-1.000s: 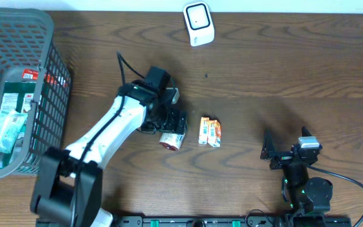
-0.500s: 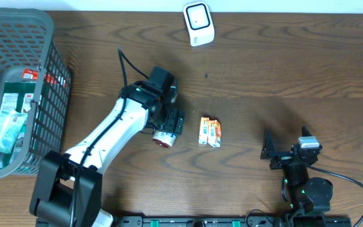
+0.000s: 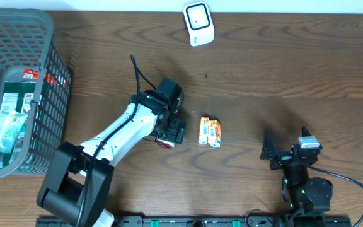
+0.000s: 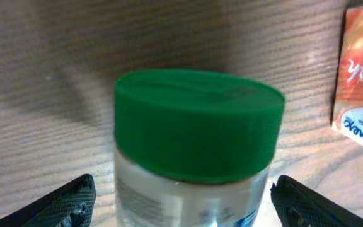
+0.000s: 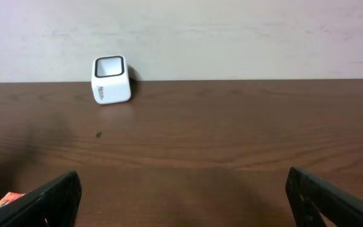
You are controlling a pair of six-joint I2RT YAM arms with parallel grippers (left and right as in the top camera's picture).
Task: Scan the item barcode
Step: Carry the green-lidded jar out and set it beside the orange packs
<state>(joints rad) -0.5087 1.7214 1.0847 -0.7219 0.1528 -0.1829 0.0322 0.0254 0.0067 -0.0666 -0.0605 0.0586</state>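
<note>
While the white barcode scanner (image 3: 197, 23) stood alone at the far edge of the counter (image 3: 282, 69), the task looked barely begun: nothing was in front of its window, and no item had been presented to it. The item in play, a jar (image 4: 197, 126) with a green screw cap, was still near the middle of the counter, just left of a small orange packet (image 3: 210, 132) and well apart from the scanner.

The left hand (image 3: 172, 132) was over the jar with its jaws spread nearly as wide as they go, one on each side. In the left wrist view a sliver of wood showed between each finger and the glass, so no grip appeared to have been made. What remained, by my reading, was closing on the jar, carrying it to the far side and turning its code toward the scanner.

The jar had a clear body under the green cap, with a printed label that was too blurred to show a barcode. The right hand (image 5: 184, 189) waited at the near right, fully open and empty. A dark mesh basket (image 3: 43, 82) with more packaged goods sat at the far left.
</note>
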